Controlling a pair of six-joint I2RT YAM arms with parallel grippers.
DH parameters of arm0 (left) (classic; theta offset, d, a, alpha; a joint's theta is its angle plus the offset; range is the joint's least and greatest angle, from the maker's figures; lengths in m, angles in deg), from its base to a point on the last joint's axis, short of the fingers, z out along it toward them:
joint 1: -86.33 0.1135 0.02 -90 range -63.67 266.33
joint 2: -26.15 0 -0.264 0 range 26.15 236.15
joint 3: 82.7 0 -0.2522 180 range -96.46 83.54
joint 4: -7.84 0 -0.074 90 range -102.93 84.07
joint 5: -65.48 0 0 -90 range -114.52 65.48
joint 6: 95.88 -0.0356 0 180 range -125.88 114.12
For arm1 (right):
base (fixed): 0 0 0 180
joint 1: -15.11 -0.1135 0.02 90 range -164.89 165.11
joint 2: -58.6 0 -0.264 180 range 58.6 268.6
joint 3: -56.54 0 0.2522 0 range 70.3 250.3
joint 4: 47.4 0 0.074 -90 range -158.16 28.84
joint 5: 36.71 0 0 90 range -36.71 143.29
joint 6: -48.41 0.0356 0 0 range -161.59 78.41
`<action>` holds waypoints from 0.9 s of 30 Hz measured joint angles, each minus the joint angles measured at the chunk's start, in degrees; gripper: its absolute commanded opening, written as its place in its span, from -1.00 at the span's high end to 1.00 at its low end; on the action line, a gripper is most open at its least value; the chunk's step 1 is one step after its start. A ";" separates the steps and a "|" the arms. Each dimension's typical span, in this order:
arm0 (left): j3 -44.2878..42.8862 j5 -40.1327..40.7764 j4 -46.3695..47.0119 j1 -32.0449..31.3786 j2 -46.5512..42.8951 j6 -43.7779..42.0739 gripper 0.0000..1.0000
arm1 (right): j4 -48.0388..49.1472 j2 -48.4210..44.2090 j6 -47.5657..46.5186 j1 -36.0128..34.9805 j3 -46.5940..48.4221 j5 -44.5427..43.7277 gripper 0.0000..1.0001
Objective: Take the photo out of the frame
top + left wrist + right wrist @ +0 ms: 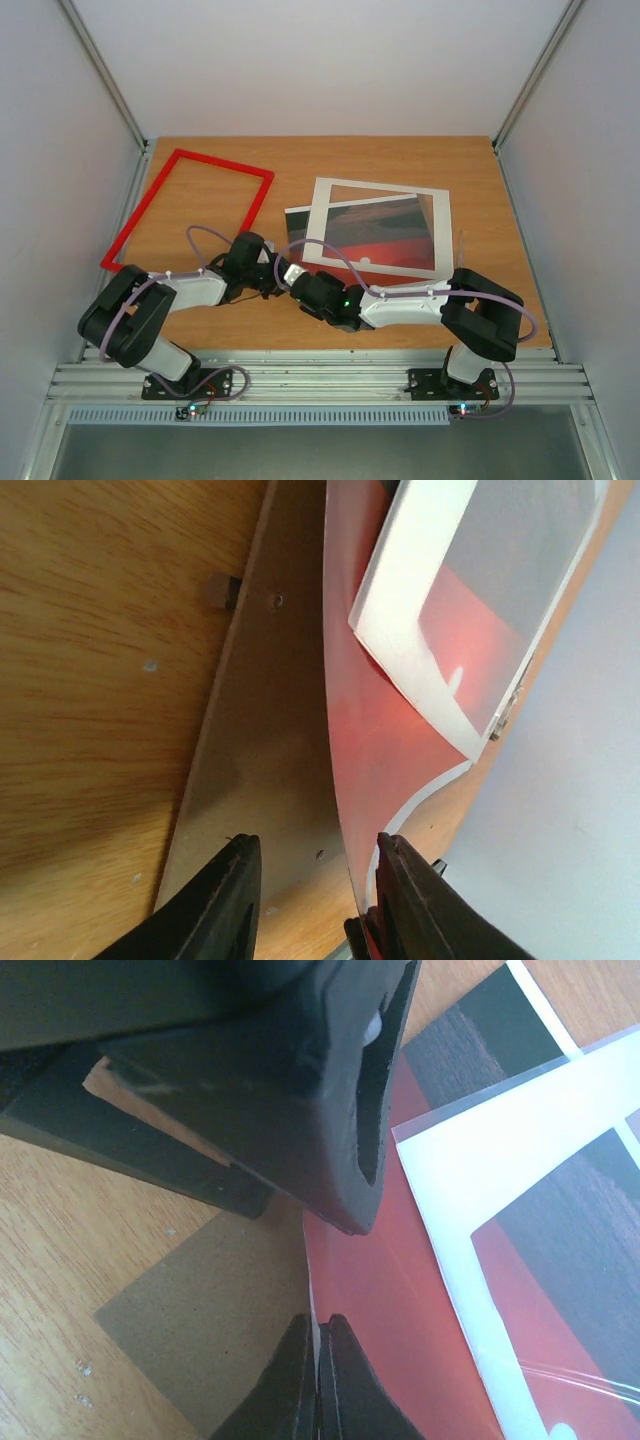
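The right gripper (319,1325) is clenched on the near left edge of the photo (400,1300), a thin print lying on the brown backing board (210,1330). Just beside it, the left gripper (320,845) stands released, its fingers parted astride the same edge. The photo is judged light, limp and easily creased, so an edge pinch is advised. Beyond, the white mat (480,1180) overlies most of the photo. At far left the frame (225,165) lies well apart, empty.

The white mat (320,222) lies over most of the photo (296,232), which shows through the mat's window and at its nine o'clock side. In the left wrist view the mat is blurred and cut off at twelve o'clock.
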 measured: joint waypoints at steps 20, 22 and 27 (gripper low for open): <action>-2.93 -0.37 2.05 1.88 5.55 0.20 0.66 | 1.14 -0.02 -1.22 -1.97 -0.59 -2.10 0.98; -2.97 -0.42 2.34 1.88 5.57 0.17 0.72 | 1.16 -0.02 -1.22 -1.99 -0.59 -2.10 0.97; -2.97 -0.59 2.73 1.88 5.55 0.02 0.98 | 1.18 -0.02 -1.25 -2.08 -0.59 -2.08 0.95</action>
